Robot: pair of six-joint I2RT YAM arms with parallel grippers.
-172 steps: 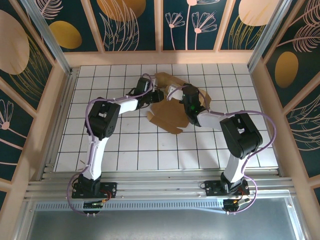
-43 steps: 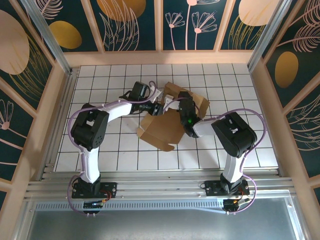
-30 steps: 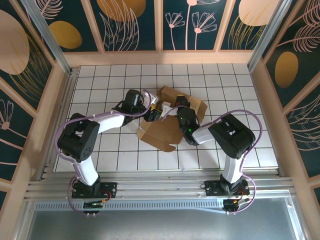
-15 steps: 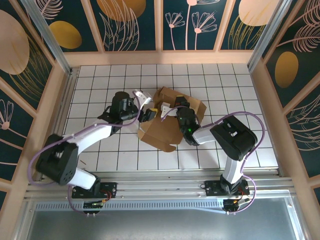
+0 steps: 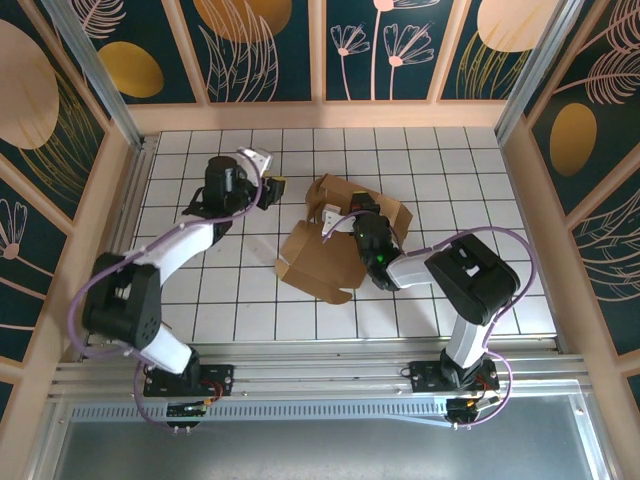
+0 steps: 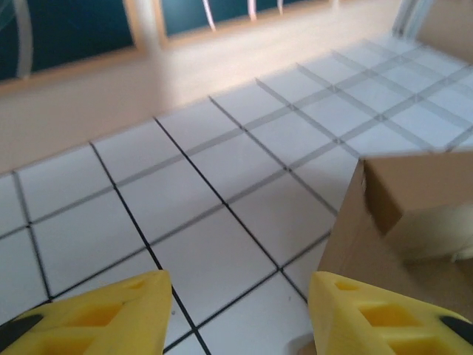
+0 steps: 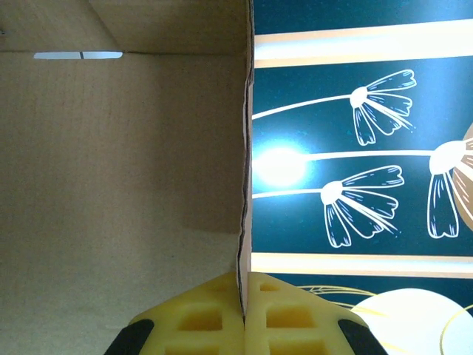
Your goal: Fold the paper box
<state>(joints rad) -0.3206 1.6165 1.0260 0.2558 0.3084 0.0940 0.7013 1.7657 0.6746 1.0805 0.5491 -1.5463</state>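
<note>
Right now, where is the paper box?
Top view: the paper box lies mid-table, pinched by the right fingers, the left fingers apart to its left.

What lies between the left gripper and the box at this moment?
Nothing but bare white tiles lies between the left gripper and the box. The top view shows this, and the left wrist view agrees.

Your left gripper hangs over the white tiled table with its fingers spread, apart from the paper box and to its left. Your right gripper sits among the box's raised flaps.
</note>
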